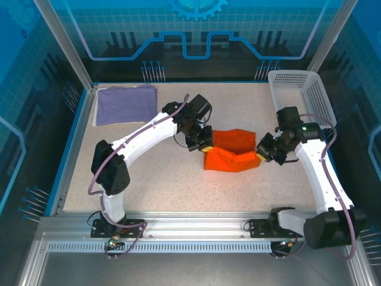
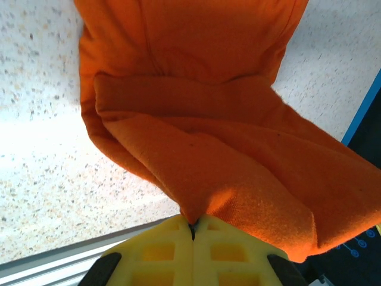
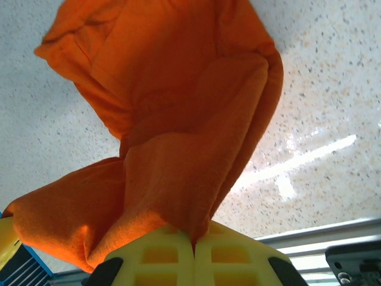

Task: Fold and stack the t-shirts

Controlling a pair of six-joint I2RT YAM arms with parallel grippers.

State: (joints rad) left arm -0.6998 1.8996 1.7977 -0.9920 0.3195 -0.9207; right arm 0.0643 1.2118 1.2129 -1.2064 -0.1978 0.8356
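Observation:
The bright orange t-shirt [image 1: 232, 152] hangs bunched between both grippers above the middle of the table. My left gripper [image 1: 206, 148] is shut on its left edge, and in the left wrist view the cloth [image 2: 226, 149] runs pinched into the yellow fingers [image 2: 161, 253] of that gripper [image 2: 193, 229]. On the other side my right gripper [image 1: 260, 152] is shut on the shirt's right edge, the orange fabric [image 3: 178, 131] gathered into this gripper [image 3: 193, 241]. A pale lavender t-shirt [image 1: 125, 103] lies folded flat at the table's far left corner.
A white plastic mesh basket [image 1: 302, 95] stands at the far right, close behind the right arm. The speckled tabletop [image 1: 155, 185] stretches bare toward the near edge. Blue rails and glass walls border the table on the left, right and far sides.

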